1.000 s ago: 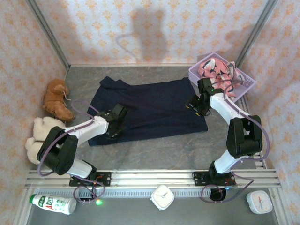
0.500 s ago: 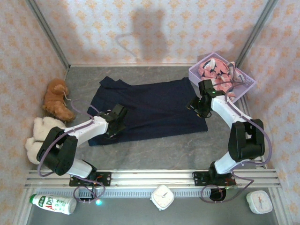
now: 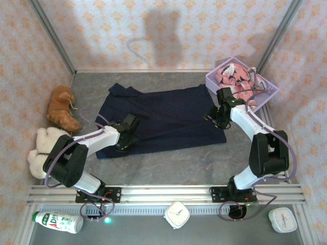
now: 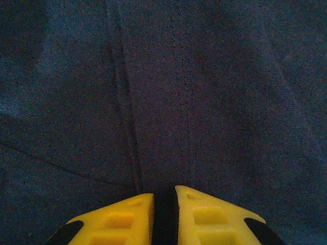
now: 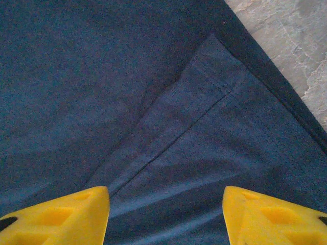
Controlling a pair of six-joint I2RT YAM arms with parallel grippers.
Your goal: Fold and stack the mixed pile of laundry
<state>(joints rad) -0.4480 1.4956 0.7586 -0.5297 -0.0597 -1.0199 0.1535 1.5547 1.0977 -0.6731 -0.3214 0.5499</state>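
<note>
Navy garment [image 3: 168, 115]: lg, plain, spread mostly flat across centre of counter [image 3: 179, 158], long axis left-right. Upper-left corner rumpled; lower-left edge runs under left arm.

Pink shark-print garment [image 3: 232, 76]: bunched in lavender basket [image 3: 210, 77], upper right of top view, not yet laid out.

Left gripper [image 3: 127, 133]: down on lower-left part of navy cloth. In wrist view left gripper [image 4: 164, 191] is slightly open, just a narrow dark gap betw. fingers, beside a seam line; can't tell if any cloth is nipped.

Right gripper [image 3: 213, 116]: over right end of cloth, nr its edge. In wrist view right gripper [image 5: 166, 194] is released, fingers wide apart, straddling a folded-over hem flap; bare counter at upper right of that view.

Risks (est.):
- Left may hold nothing or top layer only, so a lift would slip or drag the cloth into a skewed fold.
- Right may close on the flap alone, so the under layer stays behind.
- Uneven lift L vs R would wrinkle the middle.
- Right arm cables hang nr the basket; poss. snag.

Room:
- Wide bare counter strip below cloth, narrower strip above.
- Left: brown plush [image 3: 62, 108] and cream plush [image 3: 43, 148] nr the cloth's left end.
- Right: basket just beside upper-right corner.
- Walls close on three sides.
</note>
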